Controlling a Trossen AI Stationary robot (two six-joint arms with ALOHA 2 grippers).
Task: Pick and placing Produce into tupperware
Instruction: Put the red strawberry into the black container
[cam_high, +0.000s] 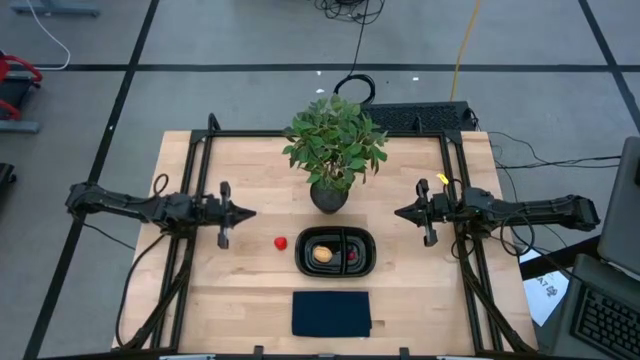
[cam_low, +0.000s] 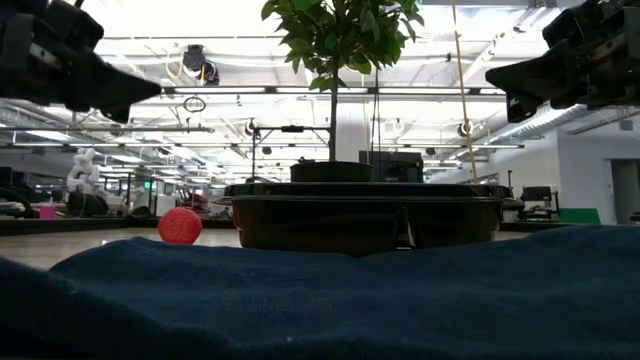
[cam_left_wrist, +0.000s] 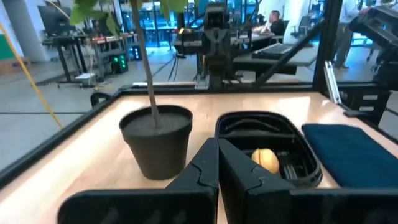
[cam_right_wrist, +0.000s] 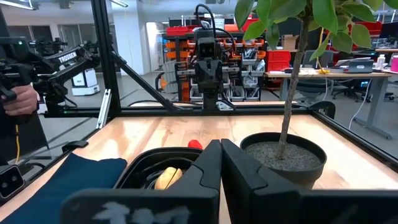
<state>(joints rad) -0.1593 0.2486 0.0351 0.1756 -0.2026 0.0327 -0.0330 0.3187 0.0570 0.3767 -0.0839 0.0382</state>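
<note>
The black oval tupperware (cam_high: 336, 252) sits near the table's middle. The yellow-orange piece (cam_high: 322, 255) lies in its left compartment and the dark red berry (cam_high: 352, 256) in its right one. The red strawberry (cam_high: 281, 242) rests on the wood just left of the tupperware; it also shows in the low view (cam_low: 180, 226). My left gripper (cam_high: 250, 212) hovers shut over the table's left part, well above the wood. My right gripper (cam_high: 399, 212) hovers shut over the right part. In the wrist views the tupperware (cam_left_wrist: 267, 149) (cam_right_wrist: 155, 168) lies ahead of the shut fingers.
A potted green plant (cam_high: 332, 150) stands just beyond the tupperware's far side, between the two grippers. A dark blue cloth (cam_high: 331, 313) lies flat by the near edge. Bare wood stretches to the left and right of the tupperware. A person's hand (cam_right_wrist: 18, 99) shows beyond the table.
</note>
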